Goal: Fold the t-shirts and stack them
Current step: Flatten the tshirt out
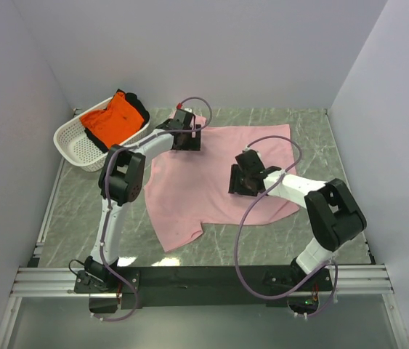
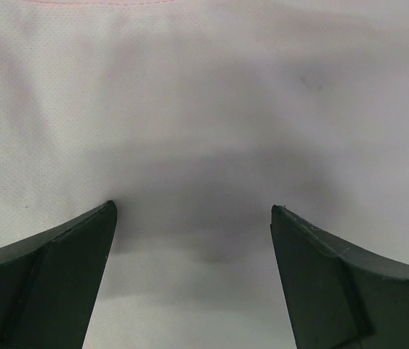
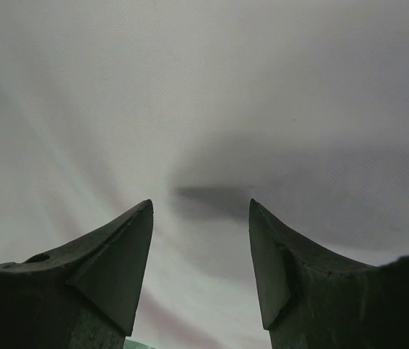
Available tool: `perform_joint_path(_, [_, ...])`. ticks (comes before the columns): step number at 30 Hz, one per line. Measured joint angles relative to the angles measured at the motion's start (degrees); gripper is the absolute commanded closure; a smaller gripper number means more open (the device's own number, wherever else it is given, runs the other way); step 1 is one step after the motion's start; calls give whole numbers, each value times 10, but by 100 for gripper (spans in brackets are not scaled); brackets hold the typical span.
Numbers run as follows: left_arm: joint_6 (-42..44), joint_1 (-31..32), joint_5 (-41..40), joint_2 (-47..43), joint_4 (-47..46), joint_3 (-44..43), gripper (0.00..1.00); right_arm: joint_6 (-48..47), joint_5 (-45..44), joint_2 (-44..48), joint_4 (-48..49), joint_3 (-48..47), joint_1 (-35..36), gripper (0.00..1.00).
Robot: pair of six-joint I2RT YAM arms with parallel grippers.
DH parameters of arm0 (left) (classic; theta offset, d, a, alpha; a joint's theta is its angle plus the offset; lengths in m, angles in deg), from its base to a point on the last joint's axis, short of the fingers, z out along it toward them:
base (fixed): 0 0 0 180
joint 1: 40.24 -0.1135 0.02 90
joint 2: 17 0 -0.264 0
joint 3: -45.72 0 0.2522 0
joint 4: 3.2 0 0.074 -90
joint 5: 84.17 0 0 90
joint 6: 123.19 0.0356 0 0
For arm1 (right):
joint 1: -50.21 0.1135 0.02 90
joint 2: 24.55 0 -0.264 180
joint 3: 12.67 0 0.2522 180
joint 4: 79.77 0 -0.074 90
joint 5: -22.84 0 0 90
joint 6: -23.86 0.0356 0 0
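The light pink t-shirt (image 1: 197,193) is lying spread flat across the middle of the frame in your top view, with one sleeve pointing toward the lower left. The bright orange t-shirt (image 1: 113,120) is sitting bunched in the white basket (image 1: 73,145) at the upper left, with a dark cloth (image 1: 137,105) showing beside it. Your left gripper (image 1: 187,138) is hanging over the pink shirt's upper left edge. Its wrist view is showing the jaws spread wide, with only pink fabric behind them. Your right gripper (image 1: 243,179) is hanging over the shirt's right-centre, its jaws also standing apart and pinching nothing. The grey marbled tabletop (image 1: 81,211) is showing around the shirt.
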Motion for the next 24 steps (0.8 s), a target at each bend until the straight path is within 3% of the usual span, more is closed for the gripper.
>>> perform_joint_path(5, [0, -10, 4, 6, 2, -12, 6, 9, -25, 37, -7, 17, 0, 36])
perform_joint_path(11, [4, -14, 11, 5, -8, -8, 6, 33, -80, 195, -34, 86, -3, 30])
perform_joint_path(15, [7, -10, 15, -29, -28, 40, 6, 51, -104, 291, -54, 137, -26, 22])
perform_joint_path(19, [-2, 15, 8, -136, -55, 149, 5, 70, -114, 349, -76, 184, -82, 20])
perform_joint_path(24, [-47, 64, -16, -359, -126, 337, 5, 88, -98, 402, -95, 237, -156, 20])
